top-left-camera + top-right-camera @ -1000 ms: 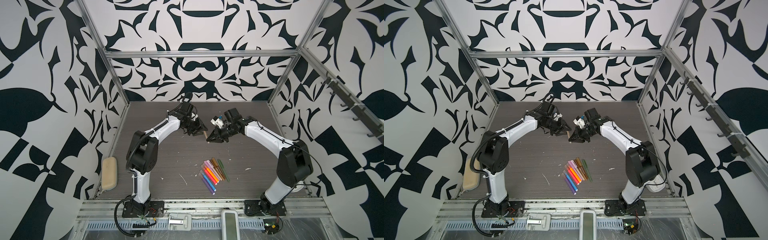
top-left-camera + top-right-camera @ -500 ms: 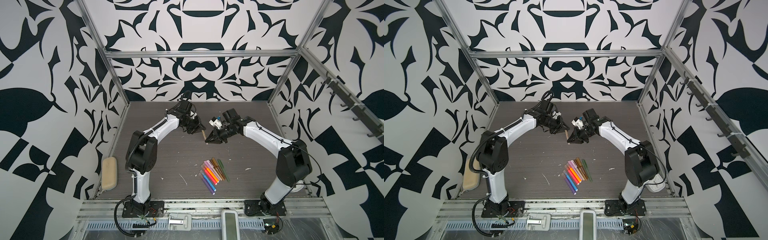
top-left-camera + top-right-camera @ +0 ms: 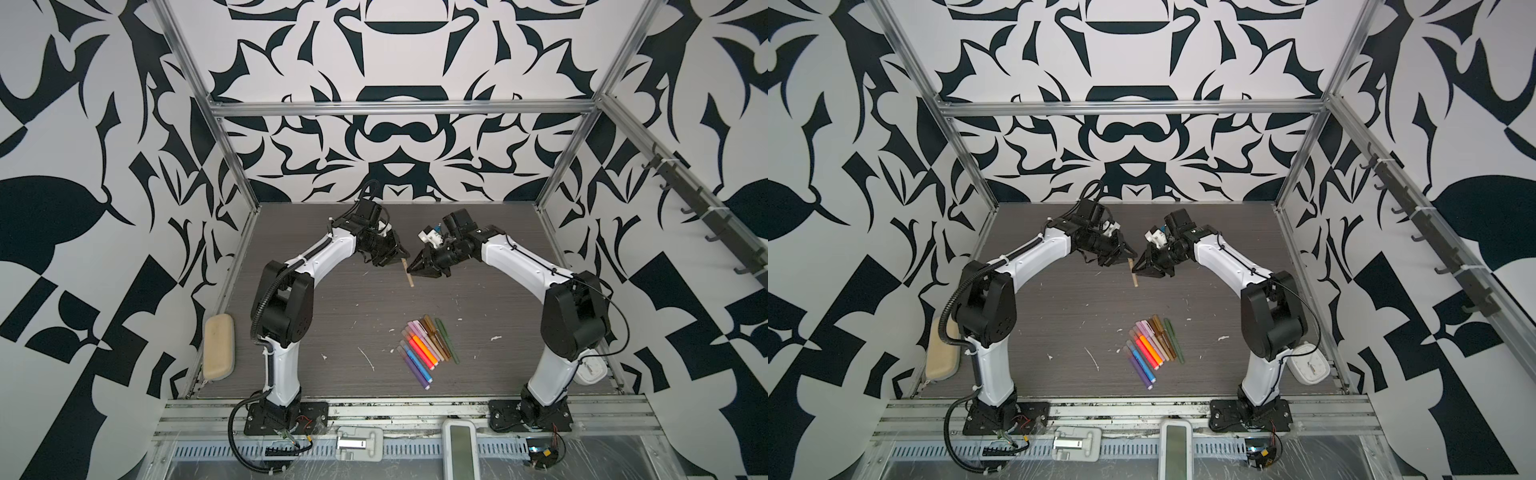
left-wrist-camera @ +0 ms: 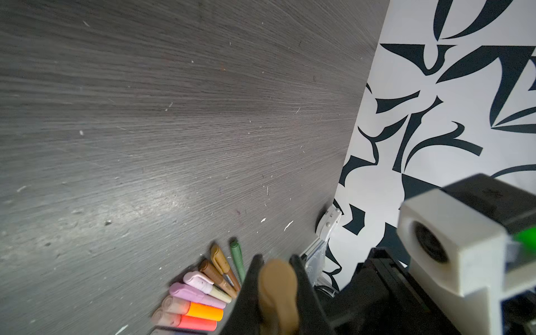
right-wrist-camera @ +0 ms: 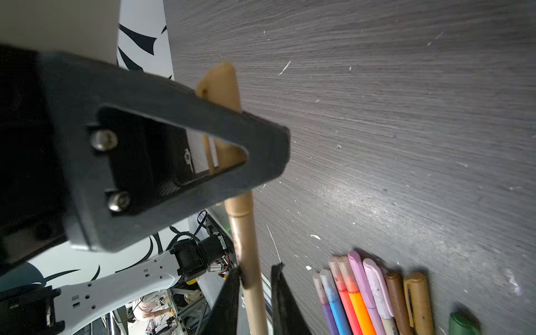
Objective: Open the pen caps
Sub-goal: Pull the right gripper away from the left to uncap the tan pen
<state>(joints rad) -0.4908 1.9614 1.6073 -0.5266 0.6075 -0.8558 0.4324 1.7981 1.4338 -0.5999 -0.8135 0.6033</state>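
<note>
**Left gripper (image 4: 277, 261) clamps tan cap (image 4: 278, 287)**

Nearest, colored pens (image 3: 424, 351) lie in a row on the tabletop (image 3: 332, 316). Farther back, held above it, the right gripper (image 5: 258, 265) stands slightly parted around the tan pen body (image 5: 246, 246).

top views overlook table (image 3: 332, 307); wrist views skim it.

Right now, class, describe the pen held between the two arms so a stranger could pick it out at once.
Start at the dark table, then look above its far middle, where the two sets of jaws meet. The tan pen hangs there; unlike the row of pens lying nearer the front, it is off the table and alone.
</note>
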